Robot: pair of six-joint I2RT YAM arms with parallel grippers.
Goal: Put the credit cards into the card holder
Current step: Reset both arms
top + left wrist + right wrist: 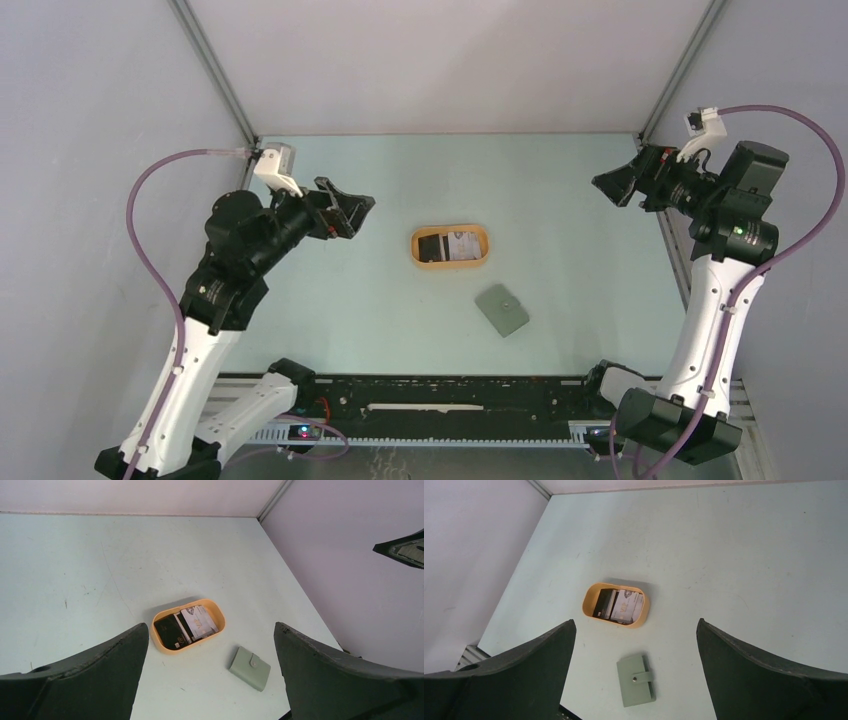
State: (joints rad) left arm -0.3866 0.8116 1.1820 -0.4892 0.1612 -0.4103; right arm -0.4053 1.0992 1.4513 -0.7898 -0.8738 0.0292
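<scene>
The credit cards (450,245) (186,625) (620,605), a black one beside whitish ones, lie inside an orange oval tray (451,263) (216,611) (589,601) at the table's middle. The card holder (502,310) (250,668) (636,680), a grey-green wallet snapped shut, lies flat just in front and to the right of the tray. My left gripper (350,212) (211,630) hangs open high at the left, well away from both. Over at the right edge, my right gripper (622,184) (636,626) is also open and raised. Nothing is between either pair of fingers.
Grey enclosure walls close off the left, right and back. A black rail (450,395) with the arm bases runs along the near edge. The pale table (560,200) surrounds the tray and wallet.
</scene>
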